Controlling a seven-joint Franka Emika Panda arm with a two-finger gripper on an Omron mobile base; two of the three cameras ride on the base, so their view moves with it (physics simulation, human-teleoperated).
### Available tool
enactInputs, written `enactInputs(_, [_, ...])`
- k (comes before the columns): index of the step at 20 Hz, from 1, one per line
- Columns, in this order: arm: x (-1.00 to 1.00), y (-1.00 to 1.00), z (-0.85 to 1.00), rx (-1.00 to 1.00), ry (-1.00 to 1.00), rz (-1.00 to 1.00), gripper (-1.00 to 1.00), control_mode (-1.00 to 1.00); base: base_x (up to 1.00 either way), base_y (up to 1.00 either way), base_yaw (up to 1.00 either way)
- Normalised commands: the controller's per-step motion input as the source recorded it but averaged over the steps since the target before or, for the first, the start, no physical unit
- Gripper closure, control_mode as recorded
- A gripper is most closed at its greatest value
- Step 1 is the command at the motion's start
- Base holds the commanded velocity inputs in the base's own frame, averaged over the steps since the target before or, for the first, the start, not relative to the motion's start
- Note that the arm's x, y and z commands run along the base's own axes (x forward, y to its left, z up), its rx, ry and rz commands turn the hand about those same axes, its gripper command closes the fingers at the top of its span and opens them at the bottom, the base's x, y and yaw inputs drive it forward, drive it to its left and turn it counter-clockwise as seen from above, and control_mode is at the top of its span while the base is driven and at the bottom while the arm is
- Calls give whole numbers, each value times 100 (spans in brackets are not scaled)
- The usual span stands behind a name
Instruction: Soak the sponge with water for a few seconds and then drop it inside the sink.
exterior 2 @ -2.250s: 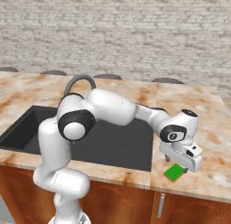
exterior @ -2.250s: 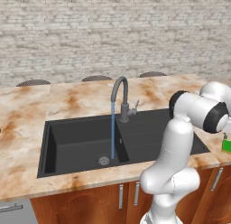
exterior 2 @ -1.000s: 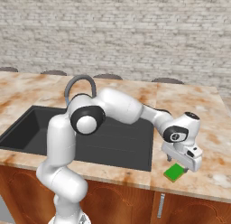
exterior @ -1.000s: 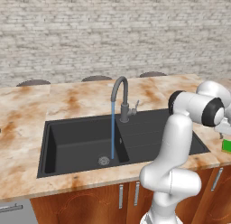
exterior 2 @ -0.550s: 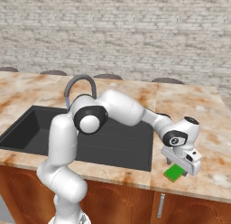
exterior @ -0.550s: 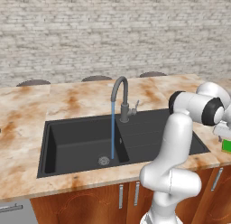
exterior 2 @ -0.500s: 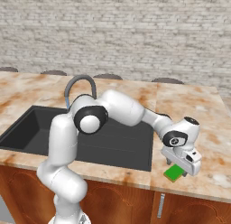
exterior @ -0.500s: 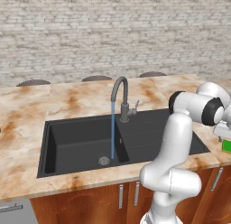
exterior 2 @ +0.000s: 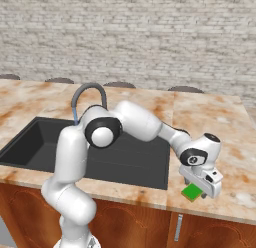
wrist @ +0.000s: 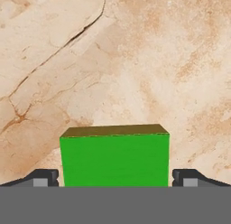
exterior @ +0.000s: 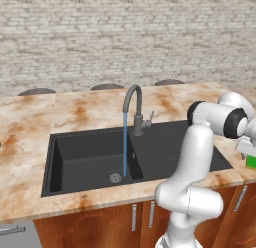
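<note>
Fingertips point(wrist: 43, 178) sat on either side of the green sponge point(wrist: 115, 159) in my hand view, spread wide with the block between them and a sliver of gap on each side, so I was not gripping it. From the right base camera I saw the gripper point(exterior 2: 201, 184) low over the sponge point(exterior 2: 192, 193), which lay flat on the marble counter point(exterior 2: 220, 122) near its front edge, right of the black sink point(exterior 2: 135, 164). Farther off, in the left base view, water point(exterior: 124, 144) ran in 1 thin blue stream from the grey faucet point(exterior: 134, 104) down to the drain point(exterior: 115, 178).
</note>
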Motion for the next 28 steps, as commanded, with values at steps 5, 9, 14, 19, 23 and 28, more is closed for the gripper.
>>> enactInputs(5, [0, 0, -18, 0, 0, -1, -100, -100, 0, 0, 0])
enactInputs(9, [0, 0, -15, 0, 0, -1, -100, -100, 0, 0, 0])
enactInputs(14, [0, 0, -3, 0, 0, 0, -100, -100, 0, 0, 0])
enactInputs(19, [0, 0, 0, 0, 0, 0, -100, -100, 0, 0, 0])
enactInputs(23, [0, 0, 0, 0, 0, 0, -100, -100, 0, 0, 0])
enactInputs(28, [0, 0, 0, 0, 0, 0, -100, -100, 0, 0, 0])
